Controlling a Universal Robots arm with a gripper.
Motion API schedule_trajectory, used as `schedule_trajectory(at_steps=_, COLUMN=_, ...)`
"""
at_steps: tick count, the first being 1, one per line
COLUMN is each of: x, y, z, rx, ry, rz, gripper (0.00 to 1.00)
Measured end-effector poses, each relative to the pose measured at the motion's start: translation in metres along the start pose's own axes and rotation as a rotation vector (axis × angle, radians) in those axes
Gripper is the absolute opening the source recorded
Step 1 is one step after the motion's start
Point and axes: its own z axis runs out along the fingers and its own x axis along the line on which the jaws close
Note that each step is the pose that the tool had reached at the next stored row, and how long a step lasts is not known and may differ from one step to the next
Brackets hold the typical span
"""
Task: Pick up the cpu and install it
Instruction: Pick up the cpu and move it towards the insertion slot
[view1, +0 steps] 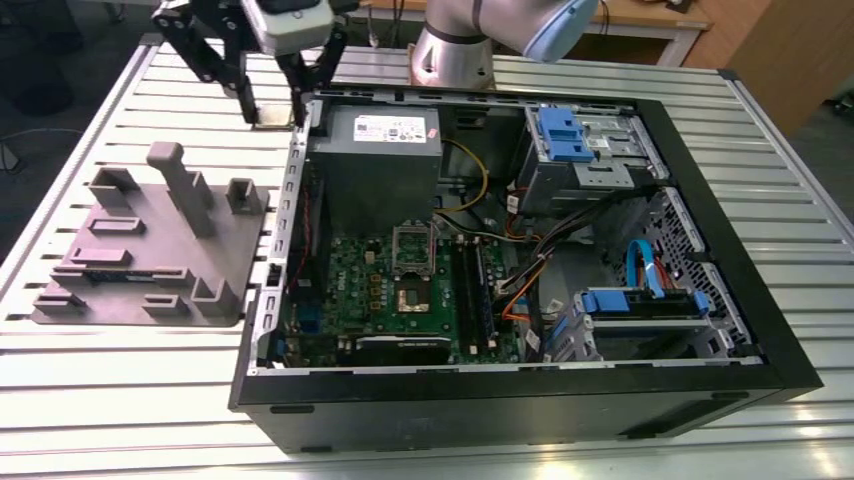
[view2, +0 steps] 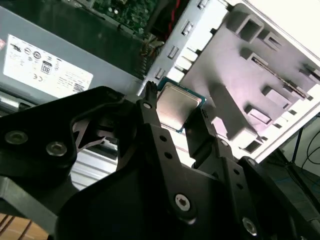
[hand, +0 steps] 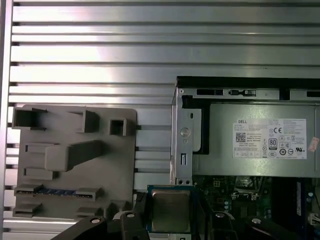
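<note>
The cpu (view2: 177, 104), a small flat square chip with a shiny metal top, sits clamped between my two black fingers (view2: 150, 112). My gripper (view1: 280, 103) is shut on it and hangs in the air over the top-left corner of the open computer case (view1: 694, 330) in the exterior view. The first wrist view also shows the cpu (hand: 171, 210), over the edge between the case wall and the table. The dark square socket (view1: 414, 296) lies on the green motherboard (view1: 360, 270) inside the case, well away from my gripper, with its metal frame (view1: 414, 240) flipped open.
A grey plastic tray (view1: 147, 250) with upright blocks lies on the slatted metal table (view1: 134, 400), at the exterior view's left of the case. Inside the case are the grey power supply (view1: 380, 140), blue drive brackets (view1: 561, 135) and loose cables (view1: 534, 270).
</note>
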Motion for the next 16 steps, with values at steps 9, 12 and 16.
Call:
schedule_trajectory(at_steps=9, x=-0.0082, y=-0.0284, z=0.0032, rx=0.0000, ry=0.0001, rz=0.000, gripper=0.47)
schedule_trajectory(at_steps=12, x=-0.0206, y=-0.0301, z=0.0053, rx=0.0000, ry=0.0001, rz=0.000, gripper=0.47)
schedule_trajectory(at_steps=16, x=-0.0389, y=-0.0304, z=0.0084, rx=-0.0001, ry=0.0000, rz=0.000, gripper=0.47)
